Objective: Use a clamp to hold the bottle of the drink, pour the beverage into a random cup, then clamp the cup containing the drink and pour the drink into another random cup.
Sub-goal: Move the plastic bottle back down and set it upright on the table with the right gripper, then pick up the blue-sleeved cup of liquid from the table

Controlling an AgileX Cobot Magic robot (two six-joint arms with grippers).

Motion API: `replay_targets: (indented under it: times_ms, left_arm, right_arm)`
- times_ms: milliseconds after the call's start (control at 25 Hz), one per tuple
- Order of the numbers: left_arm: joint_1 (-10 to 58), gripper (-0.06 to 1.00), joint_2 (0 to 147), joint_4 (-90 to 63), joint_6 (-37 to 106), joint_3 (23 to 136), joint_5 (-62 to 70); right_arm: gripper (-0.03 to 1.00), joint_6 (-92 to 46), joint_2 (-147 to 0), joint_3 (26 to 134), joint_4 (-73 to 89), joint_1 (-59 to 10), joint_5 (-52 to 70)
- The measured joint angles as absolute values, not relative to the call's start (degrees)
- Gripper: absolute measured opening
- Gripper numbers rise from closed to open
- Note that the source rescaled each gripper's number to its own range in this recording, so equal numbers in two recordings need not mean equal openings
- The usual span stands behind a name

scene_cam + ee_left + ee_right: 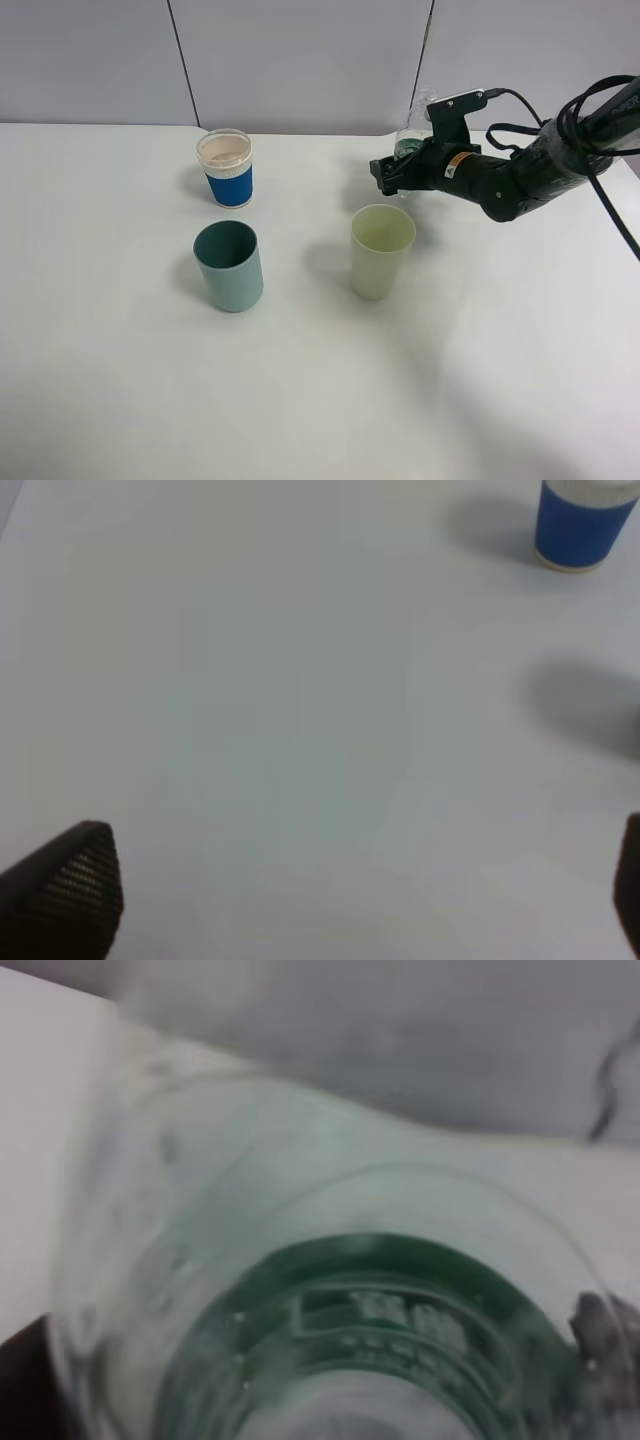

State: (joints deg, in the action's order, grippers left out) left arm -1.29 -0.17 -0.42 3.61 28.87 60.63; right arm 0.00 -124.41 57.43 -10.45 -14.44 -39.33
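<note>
Right jaws stand spread wide to either side of the small slim clear plastic bottle (410, 140) (330, 1290) with the dark green label. Their dark fingertips (22, 1385) show at the two edges of the right wrist view, and the bottle fills the space between them. Whether the pads press the plastic cannot be told. The bottle appears upright toward the far side of the white tabletop (120, 380), right of centre in the high view. It is half hidden behind the black right arm (520, 180), which reaches in from the right. (The label carries pale lettering, too blurred to read, and any liquid inside cannot be made out.)

Left jaws are wide apart as well and hang over the tabletop. One ribbed dark fingertip (70, 890) shows at one lower corner of the left wrist view, and a sliver of the other shows at the opposite edge.

The short white cup with a bright blue band and cream inside (225, 168) (583, 525) stands left of centre toward the far side. The plain matte teal tumbler (229, 266) stands just nearer the camera than that cup, not touching it. The pale yellow-green tumbler (381, 250) stands to the right of the teal one, well apart from it. It is close in front of the right jaws and the bottle. All three cups are upright, mouths up.
</note>
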Motion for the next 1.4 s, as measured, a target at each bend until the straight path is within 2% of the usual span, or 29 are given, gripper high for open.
replay_targets:
  times_ms: [400, 640, 1160, 1400]
  left_arm:
    - [-1.3, 1.00, -0.2, -0.4, 3.6, 28.9, 60.6]
    - [-1.3, 1.00, -0.2, -0.4, 3.6, 28.9, 60.6]
    - [-1.3, 1.00, -0.2, -0.4, 3.6, 28.9, 60.6]
    - [-1.3, 1.00, -0.2, -0.4, 3.6, 28.9, 60.6]
  right_arm:
    - [0.85, 0.7, -120.0, 57.4, -12.6, -14.4, -35.6]
    - [0.85, 7.8, -111.9, 57.4, -16.4, -14.4, -28.6]
    - [0.85, 10.7, -94.2, 57.3, -16.8, -14.4, -11.8]
    - [0.85, 10.5, -83.9, 53.1, -16.9, -13.6, -10.9]
